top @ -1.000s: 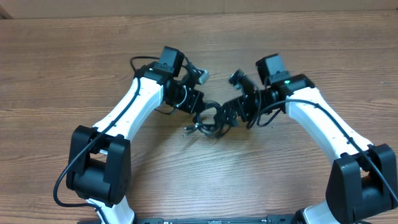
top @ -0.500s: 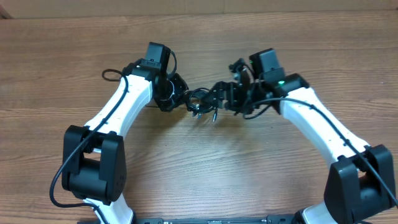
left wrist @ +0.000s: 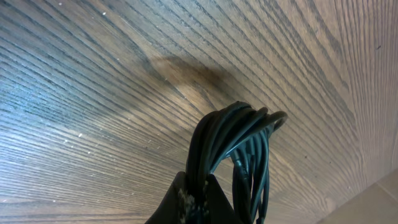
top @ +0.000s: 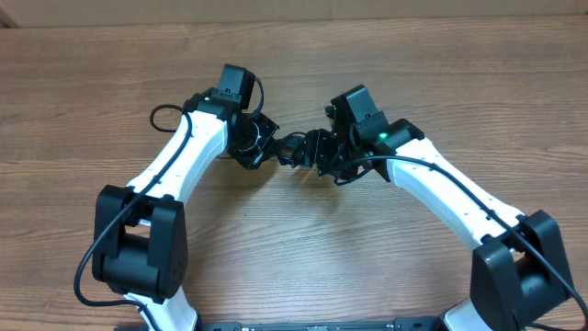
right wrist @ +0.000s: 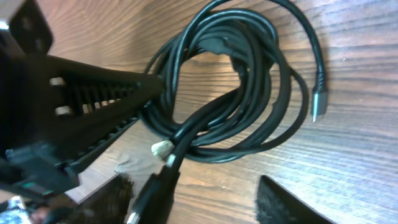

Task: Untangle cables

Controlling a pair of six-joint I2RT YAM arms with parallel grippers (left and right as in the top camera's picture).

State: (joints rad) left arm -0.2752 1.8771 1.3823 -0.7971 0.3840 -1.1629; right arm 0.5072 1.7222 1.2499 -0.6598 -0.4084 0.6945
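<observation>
The cables [top: 292,147] are a small bundle of thin black cords between my two grippers at the table's middle. My left gripper [top: 266,150] is shut on the bundle; in the left wrist view its jaws [left wrist: 199,190] pinch several strands of the cables [left wrist: 239,134], which loop above the wood. My right gripper [top: 319,156] is open just right of the bundle. In the right wrist view its fingers [right wrist: 196,202] stand wide apart below the coiled cables [right wrist: 239,93], with one black plug [right wrist: 155,190] lying between them and a plug end [right wrist: 317,106] hanging at the right.
The wooden table [top: 303,257] spreads all round. The left gripper's ribbed black fingers [right wrist: 93,106] reach into the right wrist view from the left. Thicker black arm wires [top: 165,115] run along both arms. A pale floor strip [left wrist: 379,199] shows at the table's edge.
The bundle has moved up the table and to the left with the left gripper. The right gripper has moved left, closing the gap to the left gripper.
</observation>
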